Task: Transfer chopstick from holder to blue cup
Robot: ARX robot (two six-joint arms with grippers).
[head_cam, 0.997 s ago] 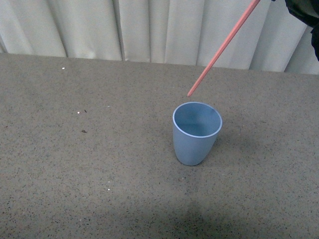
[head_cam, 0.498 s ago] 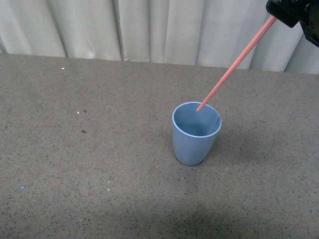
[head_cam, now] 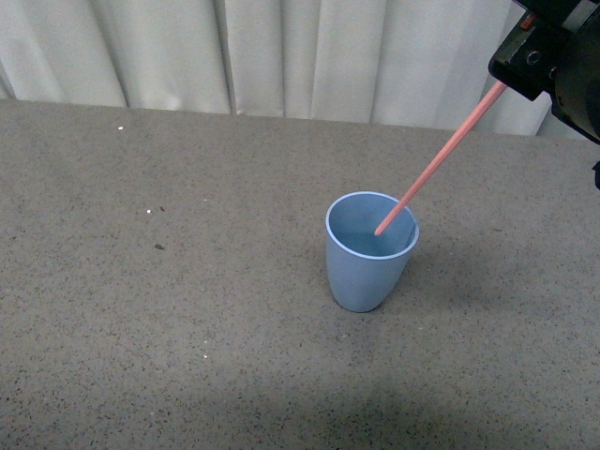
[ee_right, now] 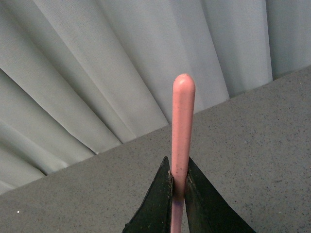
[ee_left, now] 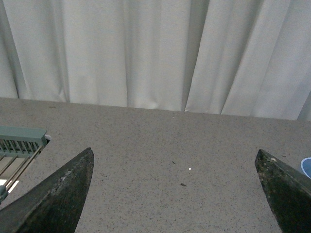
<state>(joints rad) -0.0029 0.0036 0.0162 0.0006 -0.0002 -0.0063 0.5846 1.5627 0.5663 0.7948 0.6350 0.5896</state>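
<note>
Fingers of the right gripper (ee_right: 178,194) pinch the chopstick (head_cam: 436,169), slanted with its tip inside the blue cup (head_cam: 369,251) mid-worktop (head_cam: 187,328). Bare surface surrounds the cup. Left gripper (ee_left: 175,194) fingers spread wide, holding nothing.

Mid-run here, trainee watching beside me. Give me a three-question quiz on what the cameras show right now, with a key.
1. True or false: the chopstick stands upright in the blue cup.
2. Which tool grips the chopstick? A. left tool B. right tool C. neither
3. Fill in: the left tool's jaws are ____.

Key:
1. False. It leans, its lower tip inside the cup's mouth, its upper part held by the right tool.
2. B. The right wrist view shows both fingers pinching it.
3. Open. The left tool holds nothing, its fingers wide apart above the table.
</note>
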